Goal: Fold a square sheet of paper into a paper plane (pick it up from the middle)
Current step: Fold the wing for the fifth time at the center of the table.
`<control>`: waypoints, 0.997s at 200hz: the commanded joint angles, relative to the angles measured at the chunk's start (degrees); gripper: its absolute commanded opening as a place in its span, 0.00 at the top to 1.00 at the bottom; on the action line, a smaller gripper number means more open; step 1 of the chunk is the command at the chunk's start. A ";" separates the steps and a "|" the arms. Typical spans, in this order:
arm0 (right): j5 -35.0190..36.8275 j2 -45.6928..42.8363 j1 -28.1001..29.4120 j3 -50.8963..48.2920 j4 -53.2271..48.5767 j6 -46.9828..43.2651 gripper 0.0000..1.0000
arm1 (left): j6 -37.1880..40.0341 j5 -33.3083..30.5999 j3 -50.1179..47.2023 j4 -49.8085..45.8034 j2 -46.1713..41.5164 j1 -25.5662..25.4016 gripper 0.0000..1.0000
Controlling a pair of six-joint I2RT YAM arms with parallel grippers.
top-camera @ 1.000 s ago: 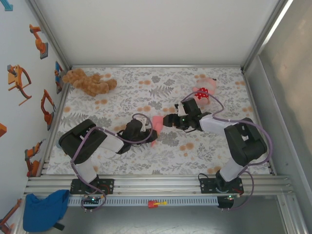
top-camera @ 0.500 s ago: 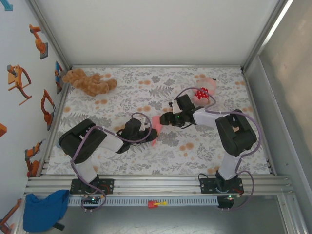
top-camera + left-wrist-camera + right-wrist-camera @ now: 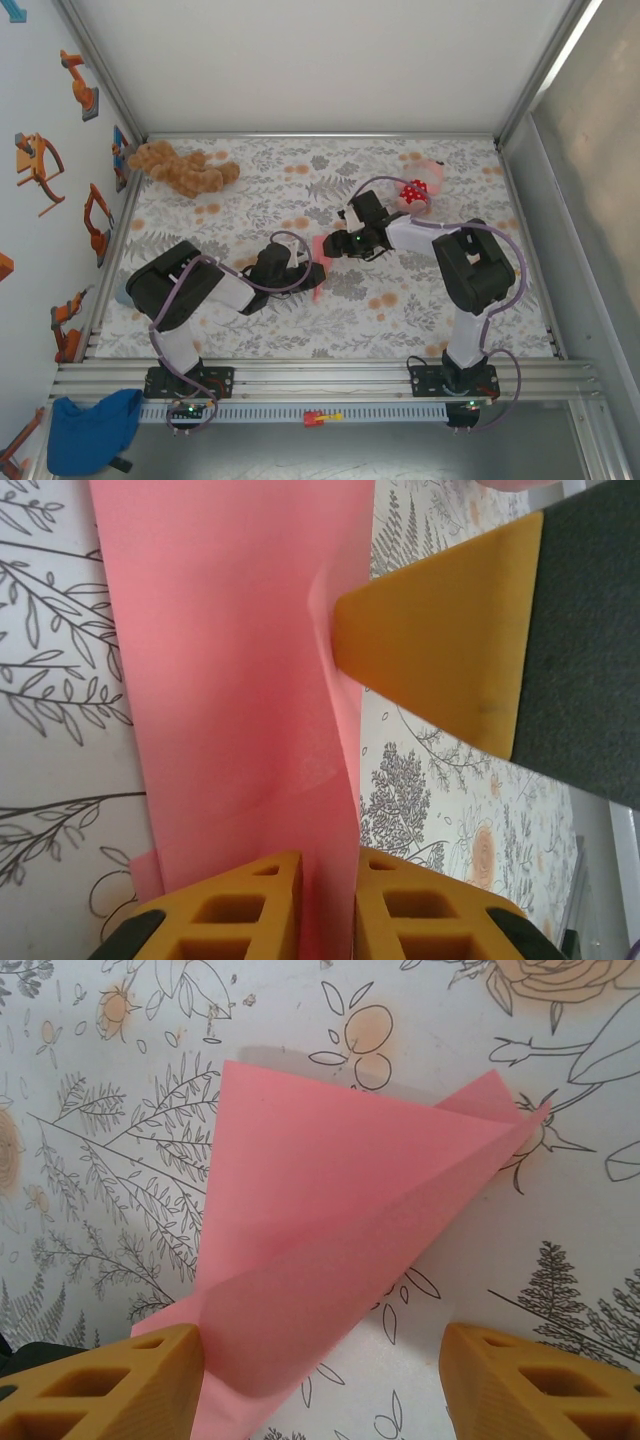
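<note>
The salmon-pink sheet of paper [image 3: 321,262] is folded over into a pointed, creased shape [image 3: 330,1210] lying mid-table. My left gripper [image 3: 315,273] is slightly open around the paper's near edge, and its orange fingers stand either side of a raised fold [image 3: 328,875]. My right gripper [image 3: 329,246] is open at the paper's far end. Its fingers [image 3: 100,1385] straddle the folded flap with a wide gap. In the left wrist view, one right finger [image 3: 440,660] presses against the paper's upright edge.
A brown teddy bear [image 3: 182,168] lies at the back left. A pink plush toy with a red dotted patch [image 3: 420,186] lies at the back right, just behind the right arm. A blue cloth [image 3: 92,430] sits off the table at the front left.
The right arm has swung left, bringing its open gripper onto the far end of the paper. The left gripper has opened slightly around the paper.
</note>
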 commanded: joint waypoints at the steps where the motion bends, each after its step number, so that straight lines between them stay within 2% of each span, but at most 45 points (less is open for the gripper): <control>1: 1.26 3.13 1.72 0.99 -0.45 -2.43 0.35 | -0.80 -0.52 0.08 -2.28 2.31 0.25 0.81; 47: 1.63 0.92 1.83 1.33 -1.22 -3.08 0.34 | -0.50 -1.30 0.00 -4.64 2.03 0.20 0.88; 88: -5.50 -4.03 -0.74 -2.61 4.45 -1.61 0.31 | -0.81 -1.03 -0.86 -3.95 1.95 0.38 0.92; 109: -6.56 -3.94 -1.59 -3.14 4.68 -2.44 0.31 | -0.93 -0.69 -1.04 -3.33 1.98 0.52 0.92; 162: 2.07 0.01 -1.24 0.40 -2.15 -4.22 0.35 | -0.82 -0.65 -0.96 -3.31 1.92 0.60 0.93; 199: 10.58 3.20 1.87 4.18 -7.01 -5.26 0.35 | -0.54 -0.55 -0.44 -4.23 1.35 0.59 0.92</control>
